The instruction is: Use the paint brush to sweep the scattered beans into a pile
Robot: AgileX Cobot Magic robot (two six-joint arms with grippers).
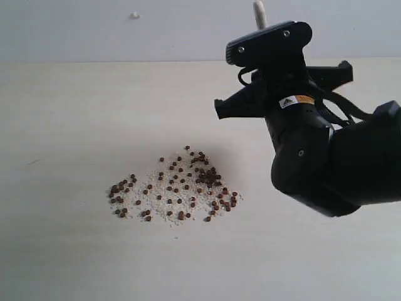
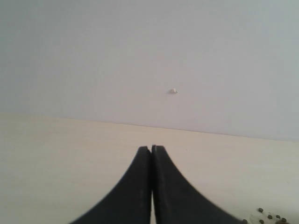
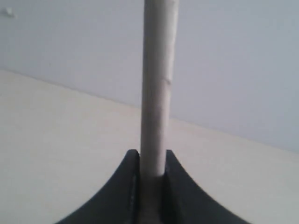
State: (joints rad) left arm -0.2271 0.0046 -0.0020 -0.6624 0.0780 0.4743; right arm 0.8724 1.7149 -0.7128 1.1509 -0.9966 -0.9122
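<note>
Beyond your right claw [image 3: 152,155] you face a plain, pale grey wall [image 1: 94,31]. It carries one small white nub [image 1: 135,15], high up and well off to the claw's left. Below the claw spreads a light, faintly grained table top [image 1: 69,113], which meets the wall in a straight line. The light is soft and even.
</note>
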